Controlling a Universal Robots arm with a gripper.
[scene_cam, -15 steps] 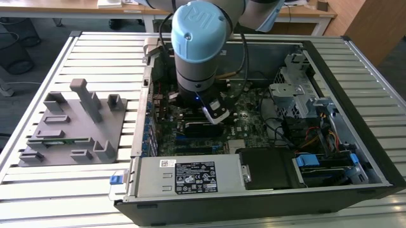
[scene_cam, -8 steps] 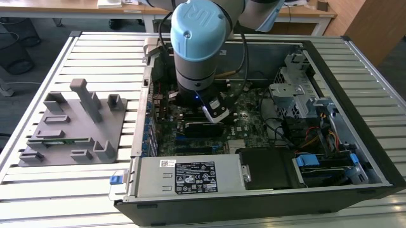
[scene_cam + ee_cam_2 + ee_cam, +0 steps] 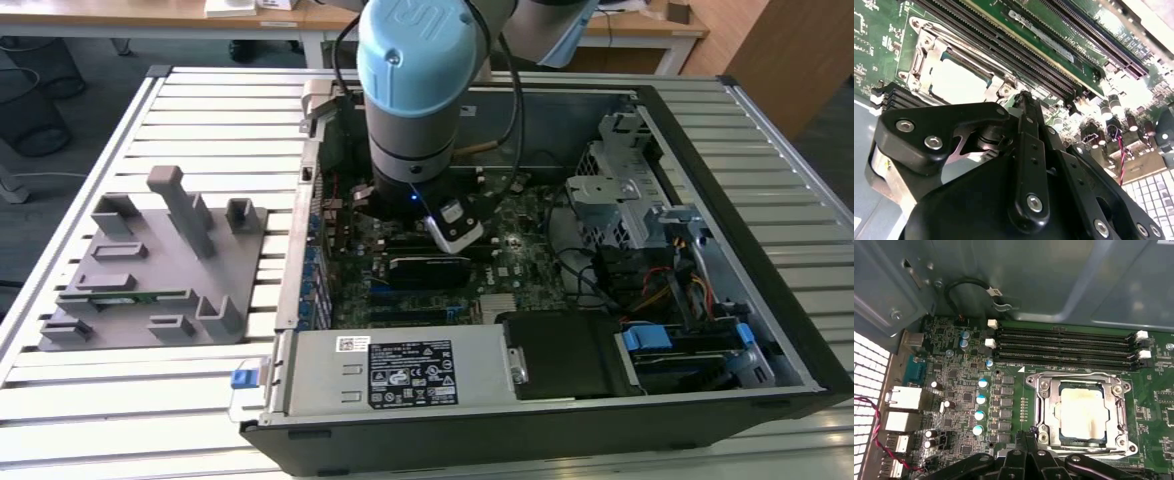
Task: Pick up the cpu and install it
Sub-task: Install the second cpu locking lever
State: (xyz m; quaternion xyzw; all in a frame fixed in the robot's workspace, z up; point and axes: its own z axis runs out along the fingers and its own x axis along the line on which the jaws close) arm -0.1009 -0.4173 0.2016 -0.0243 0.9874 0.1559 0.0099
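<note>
The arm is reaching deep into the open computer case (image 3: 747,130), which is lying on the slatted worktop (image 3: 200,110), and the tool (image 3: 1030,432) is hovering low over the motherboard (image 3: 959,390). In the first wrist view the cpu (image 3: 1081,412) is already sitting inside the socket frame (image 3: 1041,390), its silvery top showing, with the tool's tip just beside the frame's corner, at about eight o'clock from the chip. The second wrist view is showing the same thing from behind the linkage: the cpu (image 3: 956,80) is lying flat in its seat, and the tool (image 3: 1023,97) is sitting close by but apart from it. The fingers are looking drawn together into one narrow tip with nothing between them, so I'm calling it clenched and empty. The memory slots (image 3: 1064,347) are running along the far side of the socket, at twelve o'clock from the chip. Over on the exterior view's left, the grey parts holder (image 3: 154,270) is standing on the worktop, well apart from the case. By my reading the placing step is done and the work is sitting at the seating or securing stage; any move here is calling for a fine, careful touch near the frame's corner, since the socket contacts underneath are delicate and the clearance around the tip is tight.
</note>
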